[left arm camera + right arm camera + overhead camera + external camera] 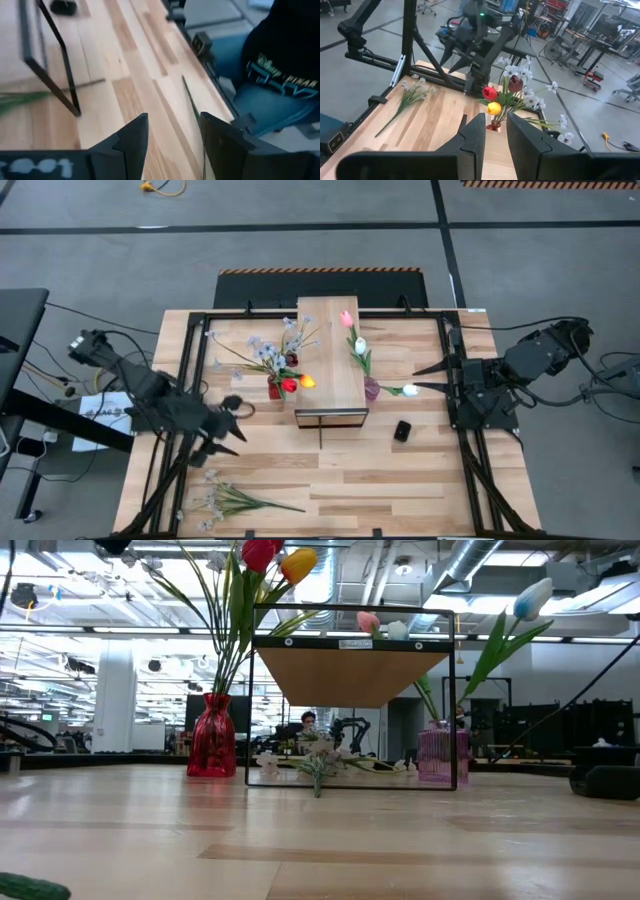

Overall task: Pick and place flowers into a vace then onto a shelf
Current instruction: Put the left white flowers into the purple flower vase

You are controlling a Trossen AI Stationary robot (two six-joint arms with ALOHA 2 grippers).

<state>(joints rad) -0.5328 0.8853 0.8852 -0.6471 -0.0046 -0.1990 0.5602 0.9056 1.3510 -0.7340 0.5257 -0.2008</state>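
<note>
A red vase (274,389) stands on the table beside the shelf (330,360). It holds a red tulip (288,385), a yellow tulip (307,381) and pale blossom sprays (265,350). A pink tulip (346,318) and a white tulip (360,345) lean over the shelf. A purple vase (372,389) right of the shelf holds them and another white tulip (410,390). Another blossom spray (232,500) lies flat near the table's front left. My left gripper (236,425) hangs open above the table's left side, its fingers (132,137) aimed past that spray's stem (192,105). My right gripper (495,125) hovers by the purple vase, narrowly open and holding nothing.
A small black object (402,430) lies on the table right of the shelf's near end. The shelf's thin black frame (55,60) stands close ahead of my left gripper. A person in a dark shirt and jeans (280,75) sits beyond the table's edge. Bare planks lie front and centre.
</note>
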